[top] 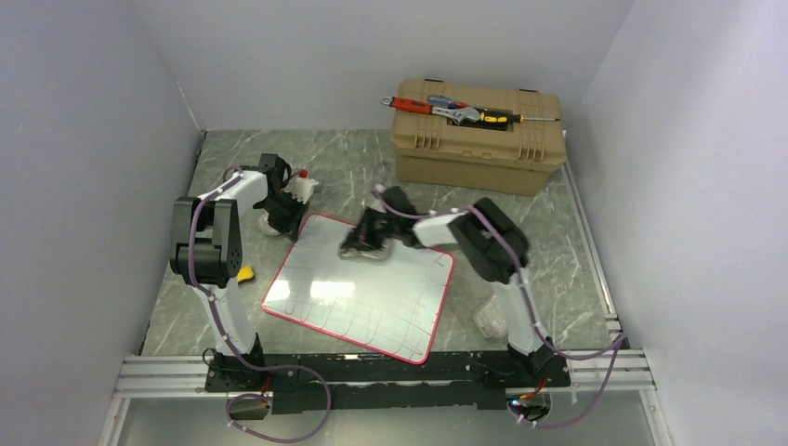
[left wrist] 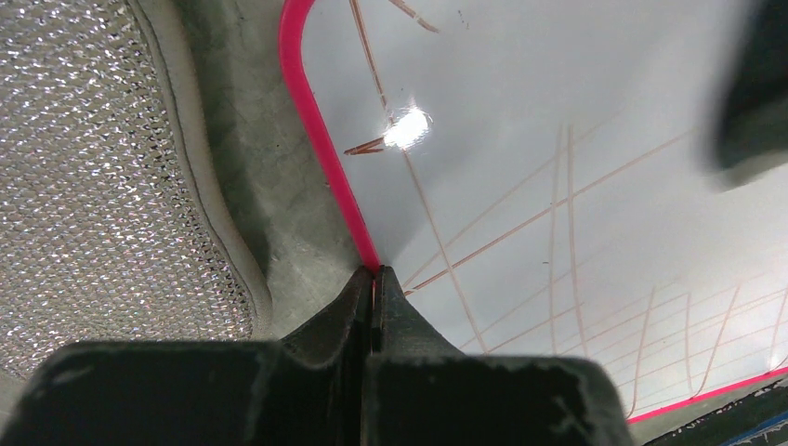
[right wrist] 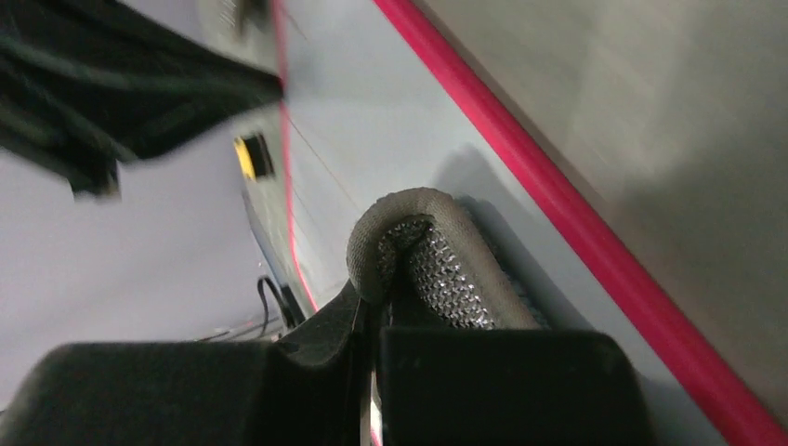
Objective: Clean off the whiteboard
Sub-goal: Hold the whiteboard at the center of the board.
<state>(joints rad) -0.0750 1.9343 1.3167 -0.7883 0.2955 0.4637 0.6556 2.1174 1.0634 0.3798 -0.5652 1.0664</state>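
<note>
At the left jaws: shut to a hairline slit, nipping the thin red rim of the whiteboard (left wrist: 604,111) on its left side near the far corner, with a sliver of red showing in the slit. Just beside that grip, off the board and flat on the counter (top: 558,242), a glittering mesh cloth (left wrist: 102,186) with a tan hem. At the right jaws: closed on a fold of a second mesh cloth (right wrist: 437,265), beige-hemmed, bulging out ahead of the tips and down on the glossy white just inside the board's far rim. Across that white surface, thin reddish-brown pen lines crossing in a loose grid, plus one bright spot of lamp glare. As for the board itself: flat in the middle of the counter, turned askew, one rounded corner close to the near edge between the two arm bases. Beyond it, at the far right corner of the counter, a tan toolbox (top: 479,149), lid down, hand tools (top: 455,110) on top. Toward the far left corner, a small white bottle (top: 299,186) with a red cap; by the left edge, a bit of something yellow (top: 245,274); near the right arm's base, another glittering mesh cloth. Underneath everything, a grey-green marbled pattern; on three sides, plain pale lavender walls (top: 372,56).
</note>
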